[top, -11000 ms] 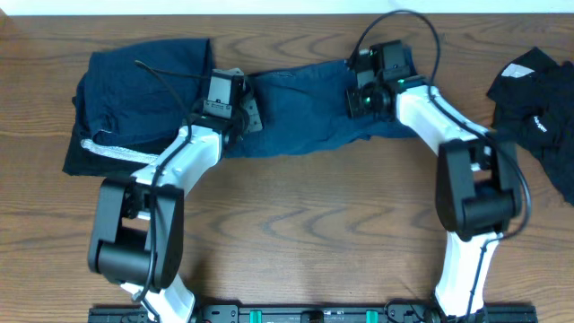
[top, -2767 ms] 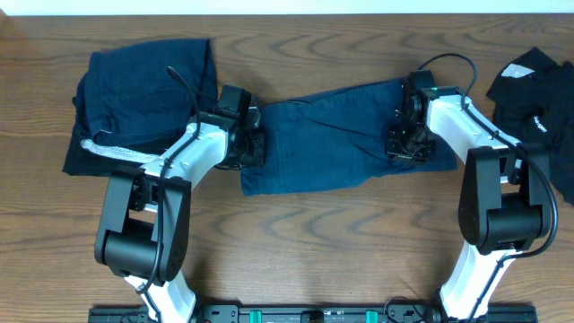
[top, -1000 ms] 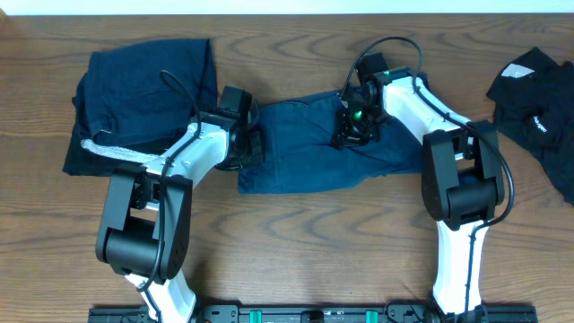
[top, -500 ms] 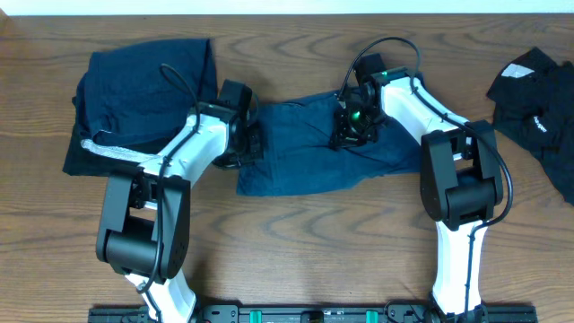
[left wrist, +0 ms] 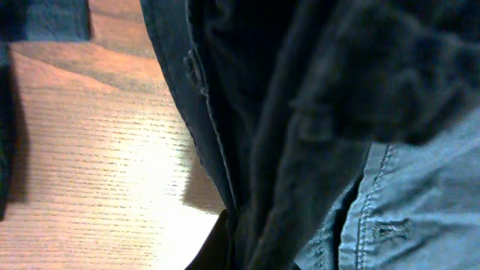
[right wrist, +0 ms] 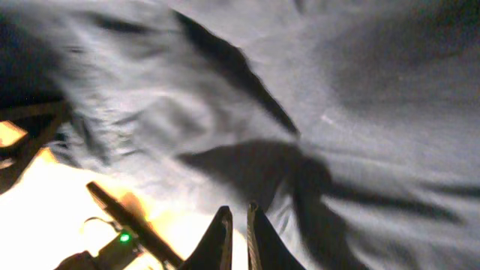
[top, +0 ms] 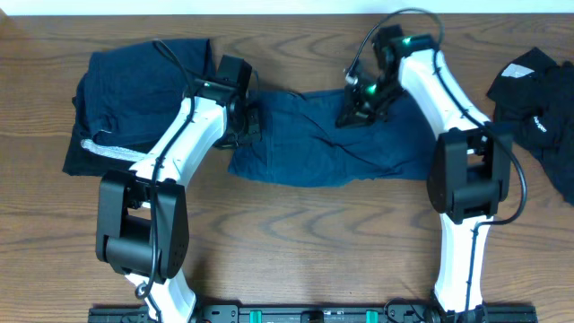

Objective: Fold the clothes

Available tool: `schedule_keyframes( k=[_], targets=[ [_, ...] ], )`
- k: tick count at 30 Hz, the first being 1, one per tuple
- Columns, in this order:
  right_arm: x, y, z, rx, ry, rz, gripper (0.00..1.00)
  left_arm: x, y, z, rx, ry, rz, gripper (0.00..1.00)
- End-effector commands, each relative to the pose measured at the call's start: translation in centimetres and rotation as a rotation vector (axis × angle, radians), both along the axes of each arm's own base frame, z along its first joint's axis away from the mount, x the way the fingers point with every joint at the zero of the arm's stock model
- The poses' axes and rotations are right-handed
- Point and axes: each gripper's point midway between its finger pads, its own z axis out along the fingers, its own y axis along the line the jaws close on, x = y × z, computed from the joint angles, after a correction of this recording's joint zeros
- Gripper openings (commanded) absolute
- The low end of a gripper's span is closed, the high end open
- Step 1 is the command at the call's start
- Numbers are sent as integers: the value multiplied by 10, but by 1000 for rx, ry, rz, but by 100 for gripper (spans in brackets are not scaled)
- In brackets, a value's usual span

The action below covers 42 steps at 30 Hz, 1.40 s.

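wood table [top: 296,242]; right hand [top: 355,115] empty just above shorts [top: 309,148]; left hand [top: 249,126] unclear; black garment [top: 538,117] print unreadable.

Both arms are reaching fwd from their bases, elbows bent. L arm is angling up and to the right, L gripper [top: 244,123] sitting low w/ wrist turned inward; jaws are partly showing in wrist cam. R arm is stretching far, forearm doubling back leftward, R gripper [top: 357,106] pointing down-left, jaws pressing nearly together.
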Motion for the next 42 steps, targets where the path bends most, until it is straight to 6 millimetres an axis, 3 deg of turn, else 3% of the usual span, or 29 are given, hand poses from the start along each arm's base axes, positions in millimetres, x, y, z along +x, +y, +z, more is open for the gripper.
schedule_keyframes(
  k=[1,14,21,25,31,34,37,42],
  targets=[
    [-11,4,13,46,29,30,4,14,3,22,12,-57,3,6],
    [-85,41,-56,20,225,105,3,30,-1,61,-4,-113,3,6],
    [-90,48,-89,-44,203,70,3,30,-11,70,-56,-112,-15,6],
    [-84,46,-81,-48,202,61,1,29,-10,70,-46,-113,-48,6],
    [-52,36,-26,0,116,110,1,26,-9,79,-46,-128,-55,7],
    [-36,28,-11,-23,62,101,1,25,-9,86,-48,-144,-54,7],
    [-31,26,-11,-43,49,93,1,23,-8,91,-50,-151,-54,7],
    [-37,18,-36,-160,66,75,1,22,-8,93,-50,-154,-54,7]
  ],
)
